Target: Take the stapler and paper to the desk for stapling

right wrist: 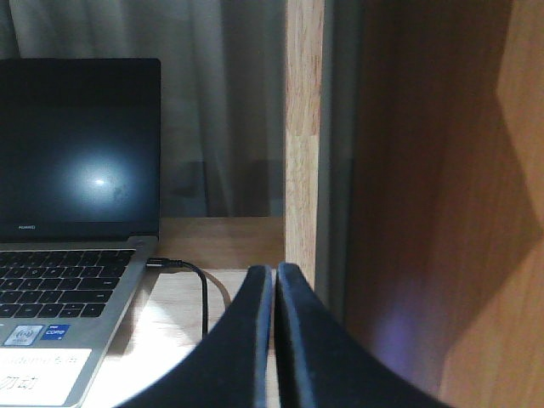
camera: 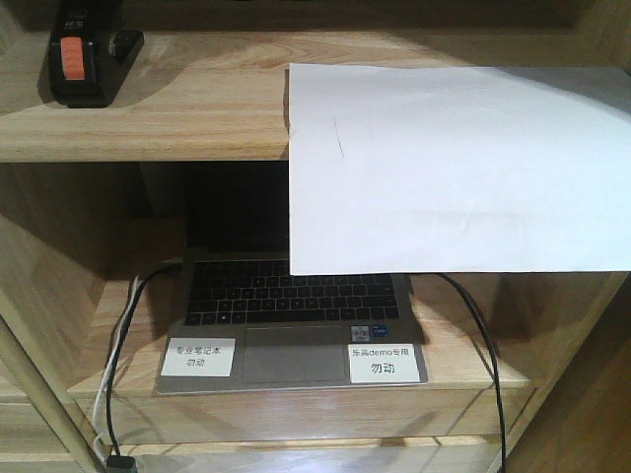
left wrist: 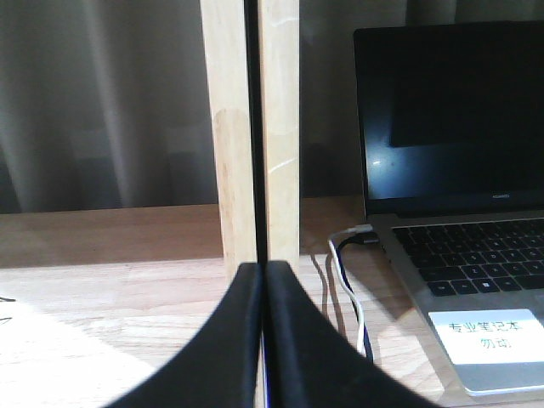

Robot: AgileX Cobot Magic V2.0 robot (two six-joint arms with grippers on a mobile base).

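Stapler [camera: 84, 54] lies at about 10 o'clock in the front view, set near the front of the upper shelf [camera: 197, 118] with its orange patch facing up, so a grasp from above looks unobstructed. Well apart from it, at 2 o'clock, the paper [camera: 454, 168] rests on the same shelf. Its lower part hangs past the front edge and hides the screen of the laptop [camera: 296, 325] at 6 o'clock. That free overhang probably offers an edge to pinch.

The left gripper [left wrist: 261, 272] and right gripper [right wrist: 275, 272] each have their jaws pressed together on nothing. Both sit low, level with the laptop's shelf. The left faces a pale wooden post [left wrist: 255, 127] at 12 o'clock, and the right faces another post [right wrist: 304, 127] with a darker side panel [right wrist: 442, 187] at 3 o'clock. Neither item is lifted yet.

The surfaces are pale grained wood. A grey curtain [left wrist: 102, 110] hangs behind, and cables [left wrist: 344, 280] trail beside the laptop. The desk itself cannot be picked out.
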